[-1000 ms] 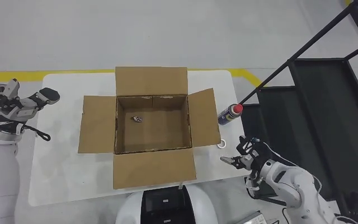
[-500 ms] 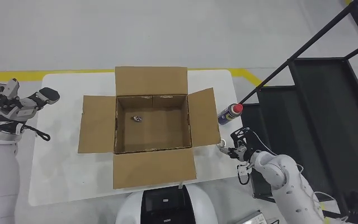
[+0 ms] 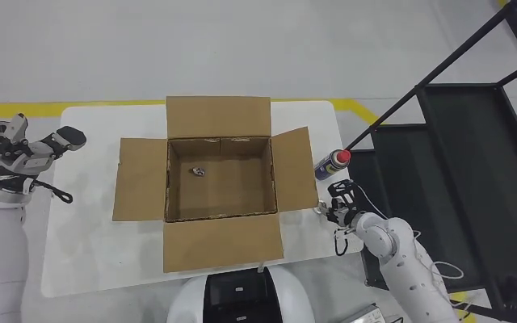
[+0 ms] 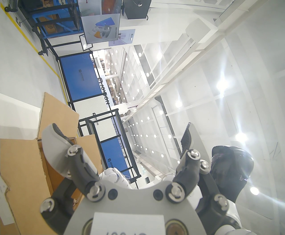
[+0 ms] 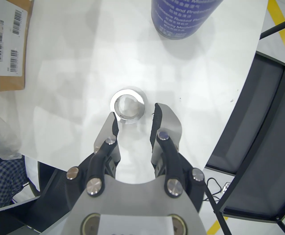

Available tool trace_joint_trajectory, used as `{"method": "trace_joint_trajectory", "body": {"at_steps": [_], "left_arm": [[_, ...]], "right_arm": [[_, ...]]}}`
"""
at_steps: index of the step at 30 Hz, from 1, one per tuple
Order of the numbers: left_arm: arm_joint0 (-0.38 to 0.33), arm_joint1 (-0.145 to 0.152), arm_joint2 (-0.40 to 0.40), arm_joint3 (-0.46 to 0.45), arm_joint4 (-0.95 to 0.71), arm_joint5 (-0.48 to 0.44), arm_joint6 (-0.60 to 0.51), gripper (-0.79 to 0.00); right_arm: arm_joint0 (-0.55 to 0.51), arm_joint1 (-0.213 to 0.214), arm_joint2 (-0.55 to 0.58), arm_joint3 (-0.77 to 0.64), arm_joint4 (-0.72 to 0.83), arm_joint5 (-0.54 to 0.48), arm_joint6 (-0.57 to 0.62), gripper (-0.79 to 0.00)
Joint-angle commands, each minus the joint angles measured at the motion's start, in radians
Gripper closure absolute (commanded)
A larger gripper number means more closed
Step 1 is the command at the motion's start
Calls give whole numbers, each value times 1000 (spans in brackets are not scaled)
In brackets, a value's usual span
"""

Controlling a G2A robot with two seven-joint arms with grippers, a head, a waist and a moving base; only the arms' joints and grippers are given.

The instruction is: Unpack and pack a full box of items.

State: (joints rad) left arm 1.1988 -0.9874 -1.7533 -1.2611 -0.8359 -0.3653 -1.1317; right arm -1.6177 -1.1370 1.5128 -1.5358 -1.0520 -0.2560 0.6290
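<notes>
Packing looks under way: one small item (image 3: 197, 171) lies in the box (image 3: 218, 117), with the spray can (image 3: 331, 165) and ring (image 5: 127, 106) out on the surface (image 3: 97, 242), the right tool (image 5: 135, 114) open just short of the ring and the left tool (image 4: 120, 131) wide and empty.

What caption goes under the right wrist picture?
Open right gripper close to a metal ring on the white table, near a blue spray can.

**Bits That Are Hard to See**

The spray can (image 5: 183, 19) is running off the edge of the right wrist view, so just its bottom part is showing. A small thing (image 3: 197, 171) is lying in the box (image 3: 218, 117), too tiny to tell. The box is getting cut off in the left wrist view.
</notes>
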Motion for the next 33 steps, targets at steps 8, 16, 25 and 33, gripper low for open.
{"method": "trace_joint_trajectory", "body": {"at_steps": [8,16,25,33], "left_arm": [[0,0,0,0,0,0,0,-785],[0,0,0,0,0,0,0,-785],[0,0,0,0,0,0,0,-785],[0,0,0,0,0,0,0,-785]], "right_arm": [[36,-5,-33,60,0,30,-34,-336],[66,-7,-54,102,0,38,-53,-215],[63,-4,-55,96,-9,36,-75,0],[-108,17,43,-129,-8,-64,-113,0]]}}
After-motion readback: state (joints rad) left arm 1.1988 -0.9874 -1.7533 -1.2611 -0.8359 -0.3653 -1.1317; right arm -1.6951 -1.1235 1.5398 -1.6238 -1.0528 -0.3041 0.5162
